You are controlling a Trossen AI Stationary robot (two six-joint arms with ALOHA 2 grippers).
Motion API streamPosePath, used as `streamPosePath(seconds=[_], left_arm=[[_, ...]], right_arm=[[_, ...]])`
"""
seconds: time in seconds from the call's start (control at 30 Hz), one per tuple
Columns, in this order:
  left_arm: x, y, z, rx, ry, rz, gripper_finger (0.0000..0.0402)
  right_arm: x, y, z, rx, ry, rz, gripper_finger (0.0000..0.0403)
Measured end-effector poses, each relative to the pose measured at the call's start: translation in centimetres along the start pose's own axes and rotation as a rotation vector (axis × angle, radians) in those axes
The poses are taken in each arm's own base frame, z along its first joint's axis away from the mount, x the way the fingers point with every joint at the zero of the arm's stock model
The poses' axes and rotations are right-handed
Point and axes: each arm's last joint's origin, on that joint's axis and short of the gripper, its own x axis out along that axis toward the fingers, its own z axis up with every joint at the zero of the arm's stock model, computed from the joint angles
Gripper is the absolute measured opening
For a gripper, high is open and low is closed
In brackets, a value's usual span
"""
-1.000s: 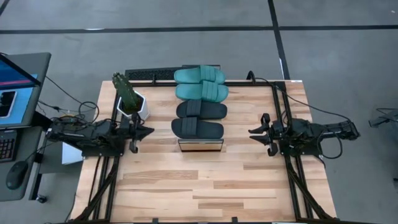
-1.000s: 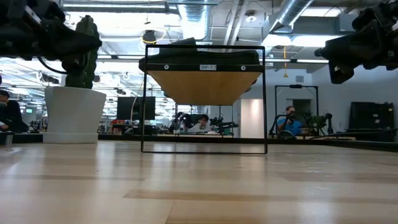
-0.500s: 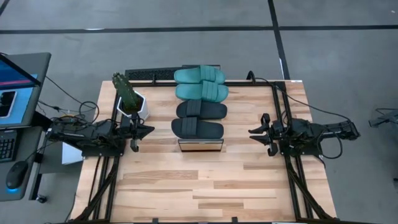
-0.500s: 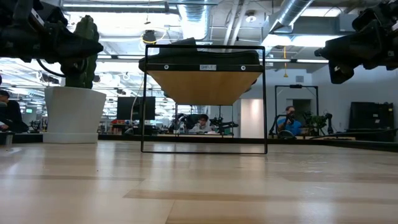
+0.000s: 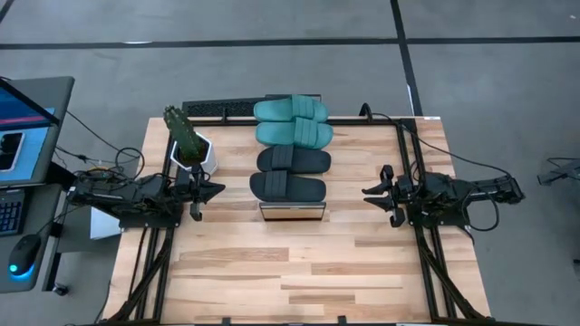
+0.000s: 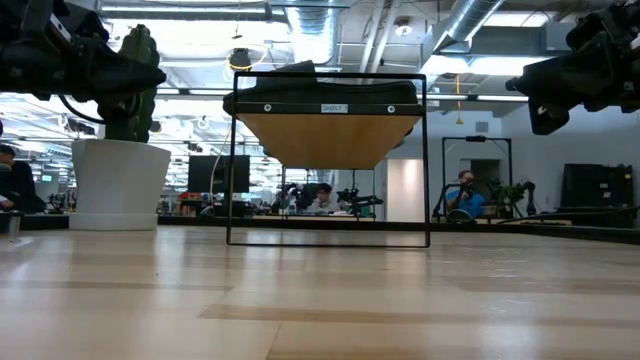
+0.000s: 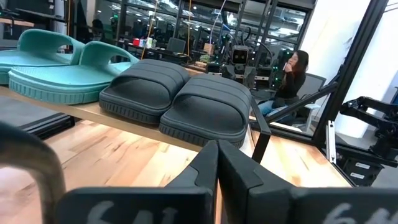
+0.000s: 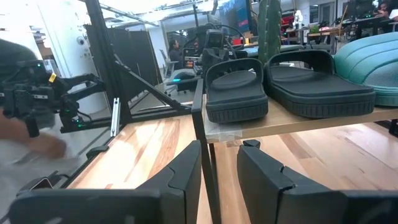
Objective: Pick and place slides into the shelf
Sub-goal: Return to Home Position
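Slides [image 5: 292, 159], two green, two black, line the shelf [image 5: 292, 212]; left gripper [image 5: 219, 191] pressed together, right gripper [image 5: 366, 193] slightly spread, near opposite edges of the table [image 5: 272, 272].

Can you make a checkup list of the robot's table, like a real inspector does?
Surface: wooden table, light planks, black rails down both sides.
Job's things: two green slides and two black slides lie in a row on the shelf.
Clutter: potted cactus on the table's left side.
Claws: left claw shut, right claw open, both empty, one on each side of the shelf.
Cables: black cables trail behind the arms.
Surroundings: monitor on a desk at the left; people seated far behind.
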Motion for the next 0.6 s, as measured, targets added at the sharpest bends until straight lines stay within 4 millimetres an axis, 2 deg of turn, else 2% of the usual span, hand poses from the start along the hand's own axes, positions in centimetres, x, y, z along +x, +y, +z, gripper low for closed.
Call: streamPosePath(seconds=[0.6], left_arm=[[0.0, 0.0, -0.02, 0.0, 0.001, 0.0, 0.0]], right_arm=[[0.0, 0.0, -0.01, 0.0, 0.001, 0.0, 0.0091]])
